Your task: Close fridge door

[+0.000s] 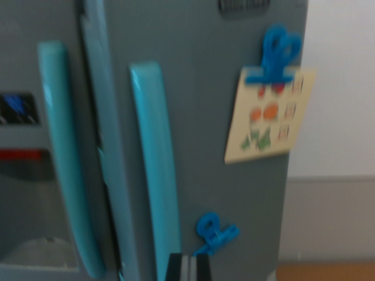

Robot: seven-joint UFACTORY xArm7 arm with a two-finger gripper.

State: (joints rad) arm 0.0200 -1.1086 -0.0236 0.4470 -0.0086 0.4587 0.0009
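- Left door (29, 175): grey panel at the wrist view's left, carrying a teal handle (67, 158) and a dark dispenser panel (17, 108) with a red strip below it. It appears flush with the cabinet.
- Centre seam: a teal edge strip (108, 146) and a dark gap run top to bottom between the two doors. In judgement, this gap means the fridge door (205, 146) is not fully seated.
- Fridge door: the grey panel right of the seam, filling the middle of the view. It bears a second teal handle (155, 170), a cream note (269, 114) under a blue clip (276, 52) in the upper right, and a second blue clip (215, 233) low down.
- Hand (187, 268): only a dark tip with a pale centre strip shows at the bottom edge. Whether the fingers are apart or together cannot be told. It holds nothing visible.
- Relative position: the fridge door lies directly beyond the hand, still some distance off; there is no contact yet. The hand sits just right of the door's handle and just left of the lower clip.
- Risk: a push drifting right could strike the lower clip and knock it off.
- Risk: a push landing on the rounded handle could slide off, leaving the gap open.
- Risk: the view is blurred, so alignment is uncertain.
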